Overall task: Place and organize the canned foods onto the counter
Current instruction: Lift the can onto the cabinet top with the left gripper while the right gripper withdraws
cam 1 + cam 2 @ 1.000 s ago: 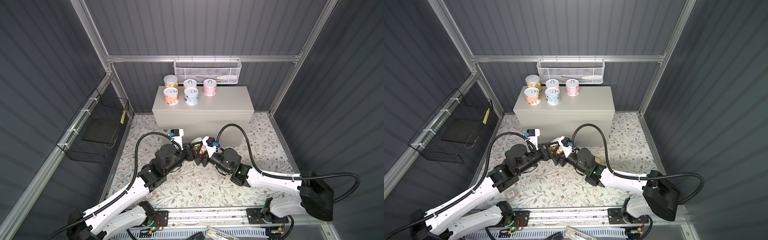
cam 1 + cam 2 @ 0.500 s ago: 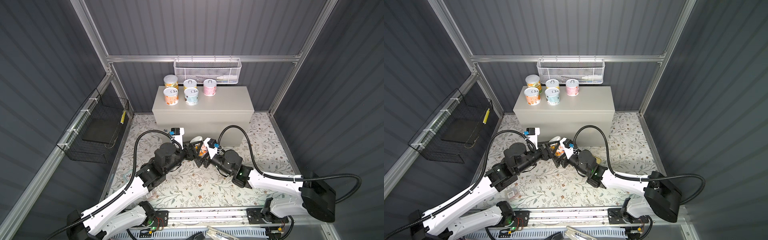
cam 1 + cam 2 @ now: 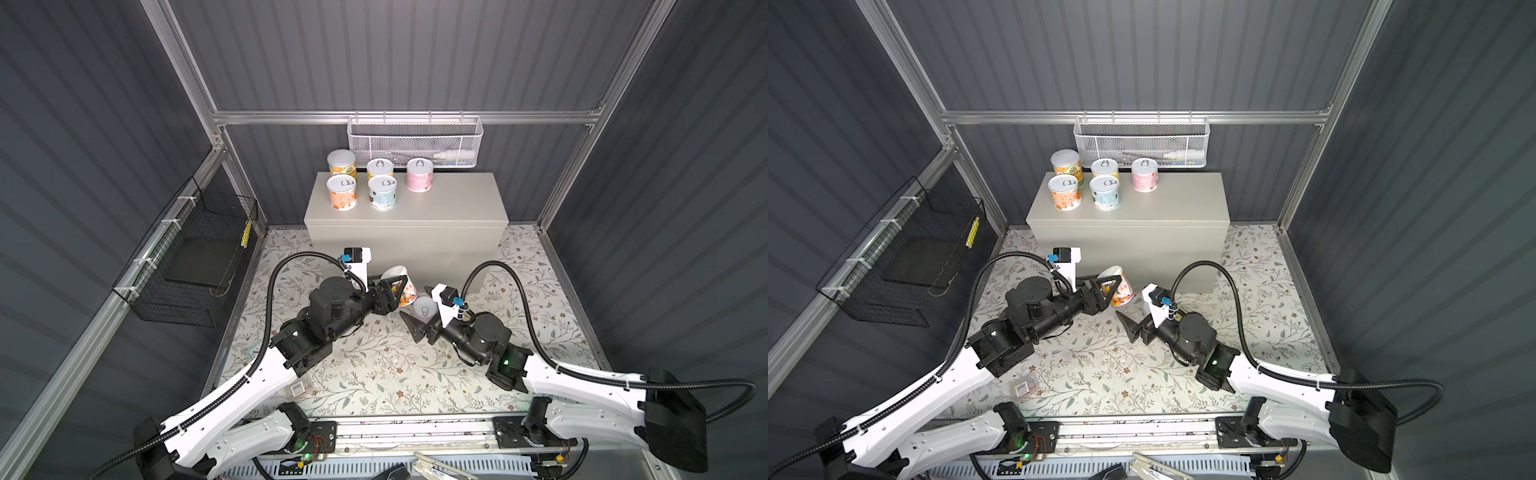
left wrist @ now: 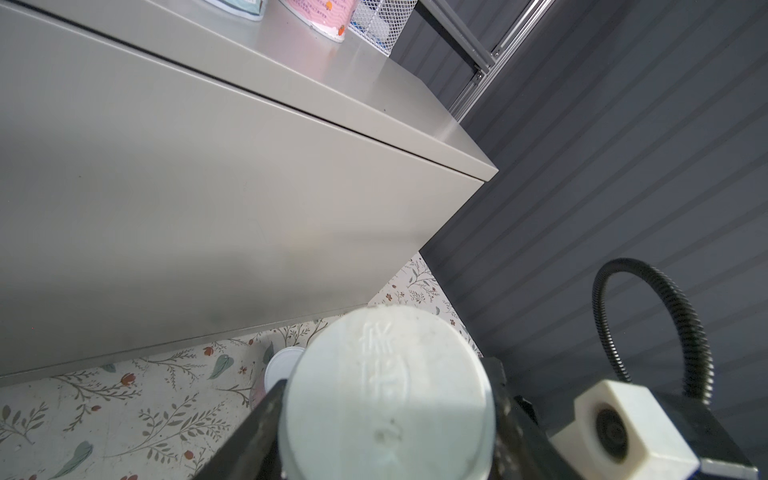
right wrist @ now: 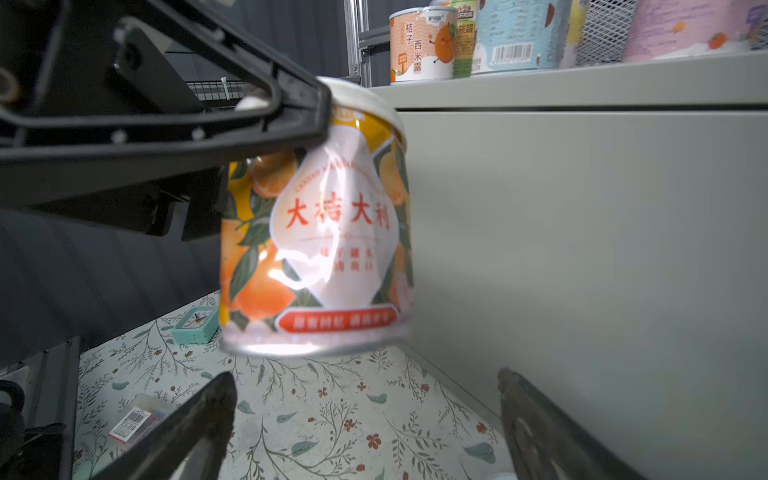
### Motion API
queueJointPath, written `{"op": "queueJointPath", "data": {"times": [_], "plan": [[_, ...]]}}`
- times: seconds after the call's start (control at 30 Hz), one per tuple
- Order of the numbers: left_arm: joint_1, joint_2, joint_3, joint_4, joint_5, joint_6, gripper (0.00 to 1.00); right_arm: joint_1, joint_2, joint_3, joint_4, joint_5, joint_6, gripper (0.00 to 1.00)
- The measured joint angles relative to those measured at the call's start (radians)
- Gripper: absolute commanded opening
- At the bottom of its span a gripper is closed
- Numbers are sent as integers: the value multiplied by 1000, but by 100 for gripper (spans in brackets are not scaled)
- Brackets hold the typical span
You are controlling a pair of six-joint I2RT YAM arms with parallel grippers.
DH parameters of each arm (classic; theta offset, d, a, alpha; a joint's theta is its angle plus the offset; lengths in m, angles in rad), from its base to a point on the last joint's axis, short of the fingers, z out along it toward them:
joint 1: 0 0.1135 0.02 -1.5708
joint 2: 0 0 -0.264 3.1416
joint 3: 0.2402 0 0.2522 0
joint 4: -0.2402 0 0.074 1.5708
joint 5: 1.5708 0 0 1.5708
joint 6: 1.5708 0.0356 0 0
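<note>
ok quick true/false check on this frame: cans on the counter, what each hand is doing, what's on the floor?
1. Five cans stand on the counter. True.
2. The left hand is shut on an orange-label can. True.
3. The right hand grips a can. False: it is open and holds nothing.
4. The orange-label can rests on the floor mat. False: the right wrist view shows it hanging clear of the mat, in front of the counter.
5. A loose can stands on the mat between the two hands. True.
</note>
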Motion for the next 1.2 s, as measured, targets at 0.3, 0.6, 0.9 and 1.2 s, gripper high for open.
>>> {"op": "queueJointPath", "data": {"times": [0.3,0.6,0.9,1.2], "plan": [[0,151,190,-59,23,62,32,0,-291,-99,-149,52,50,99],[0,326,435,-121,31,159,32,0,-504,-122,-349,134,78,99],[0,475,720,-159,22,257,32,0,-625,-167,-454,182,97,99],[0,634,932,-181,-52,380,32,0,-698,-176,-528,198,112,99]]}}
